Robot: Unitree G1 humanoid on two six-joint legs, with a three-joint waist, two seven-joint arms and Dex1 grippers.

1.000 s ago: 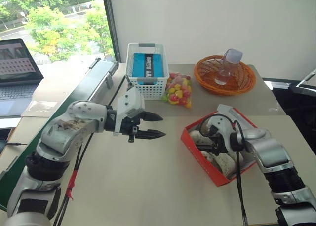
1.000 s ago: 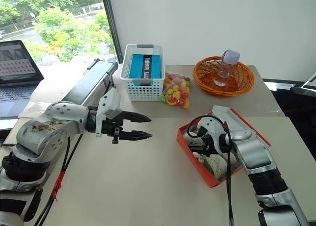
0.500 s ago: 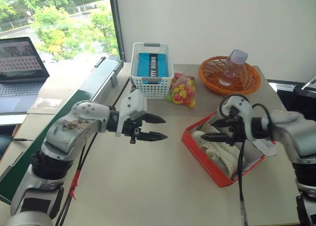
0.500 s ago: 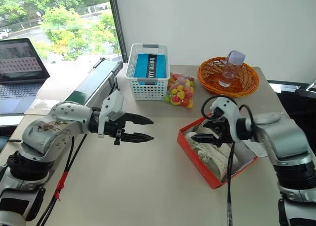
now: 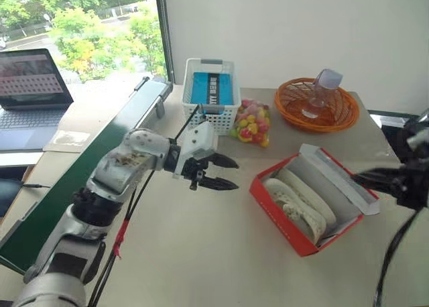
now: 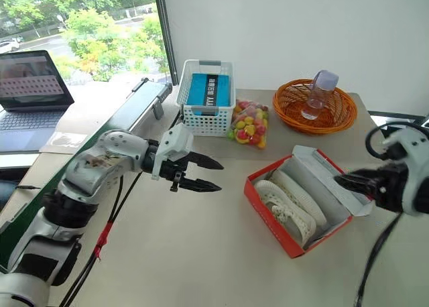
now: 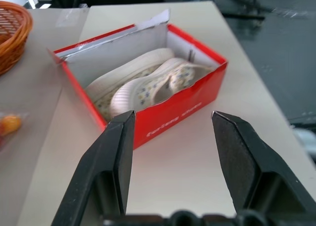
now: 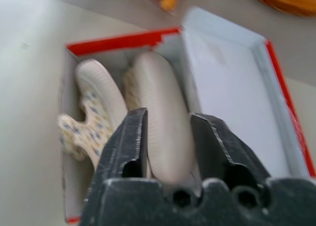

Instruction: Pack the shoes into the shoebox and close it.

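Fingers (image 5: 228,163) of the left gripper (image 5: 224,174) are held parted with nothing between them, above the bare table (image 5: 201,253), pointed toward the shoebox (image 5: 288,216), which lies well apart from them, off toward the robot's right. From the left wrist view the shoebox (image 7: 148,93) is seen beyond the gap of the two black fingers (image 7: 116,157), not touched by them.

Fingers of the right gripper (image 6: 350,181) are drawn close together around nothing, a narrow gap being left between them, and are moving well above the open lid (image 5: 338,176), on the side of the box away from the left arm. They do not touch the lid.

Both shoes (image 6: 288,203) are laid side by side inside the shoebox, which stands open on the table. Small coloured specks are seen on the shoes (image 8: 98,117).

White marks are printed on the red front wall, but they cannot be read.
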